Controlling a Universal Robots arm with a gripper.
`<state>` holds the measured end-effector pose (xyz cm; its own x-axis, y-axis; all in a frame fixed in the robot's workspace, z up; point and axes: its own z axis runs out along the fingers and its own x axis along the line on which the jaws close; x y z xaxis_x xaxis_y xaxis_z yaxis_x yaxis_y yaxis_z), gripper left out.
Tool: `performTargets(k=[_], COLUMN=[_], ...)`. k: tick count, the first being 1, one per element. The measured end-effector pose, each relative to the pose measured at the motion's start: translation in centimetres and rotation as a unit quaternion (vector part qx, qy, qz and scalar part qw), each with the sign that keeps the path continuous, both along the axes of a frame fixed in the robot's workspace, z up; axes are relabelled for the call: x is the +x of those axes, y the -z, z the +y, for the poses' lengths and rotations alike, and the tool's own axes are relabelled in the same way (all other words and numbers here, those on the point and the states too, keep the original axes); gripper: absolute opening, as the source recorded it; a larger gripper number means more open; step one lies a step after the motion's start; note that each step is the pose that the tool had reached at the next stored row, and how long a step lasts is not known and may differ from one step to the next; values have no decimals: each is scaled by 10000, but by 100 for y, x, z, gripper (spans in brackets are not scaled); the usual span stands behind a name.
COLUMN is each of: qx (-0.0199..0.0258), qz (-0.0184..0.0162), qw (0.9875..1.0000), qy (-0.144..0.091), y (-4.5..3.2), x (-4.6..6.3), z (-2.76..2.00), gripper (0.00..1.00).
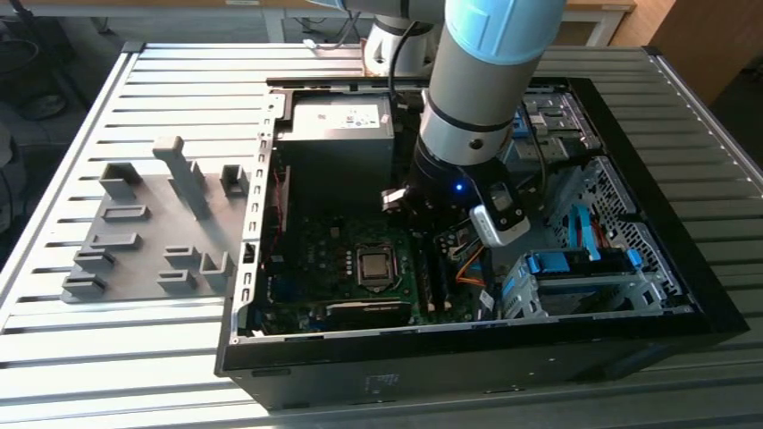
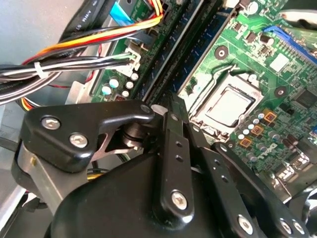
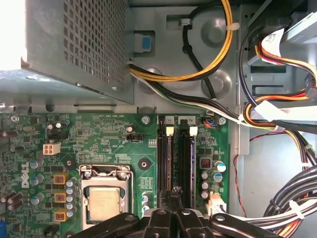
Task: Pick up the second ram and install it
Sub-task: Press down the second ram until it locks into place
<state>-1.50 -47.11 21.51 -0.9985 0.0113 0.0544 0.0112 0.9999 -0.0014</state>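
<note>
White sticker (image 1: 357, 117) on the power supply (image 1: 339, 143): print too small to read. Motherboard (image 3: 114, 134): fine white silkscreen lettering beside the memory slots (image 3: 177, 158), not legible with confidence. Cable tag (image 3: 271, 40): marks unreadable.

Arm lowered into an open computer case

The arm (image 1: 477, 98) is seen reaching down over the motherboard (image 1: 357, 268) inside the case (image 1: 667, 313); a grey holder block (image 1: 149, 232) is set on the slatted table (image 1: 71, 349), at the exterior view's left.

One computer case (image 1: 667, 295), one motherboard (image 3: 109, 134), one processor (image 3: 105, 204), two memory slots (image 3: 165, 158), one grey holder block (image 1: 143, 241).
</note>
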Motion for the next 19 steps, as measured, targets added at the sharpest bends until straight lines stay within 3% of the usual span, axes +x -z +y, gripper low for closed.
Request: performTargets(k=[6, 11, 19], qx=[48, 33, 33], qz=[-4, 2, 4], qw=[10000, 10000, 10000], qy=[0, 0, 0], y=[-35, -139, -141], x=[2, 0, 0], z=[6, 2, 2], gripper=[11, 11, 11])
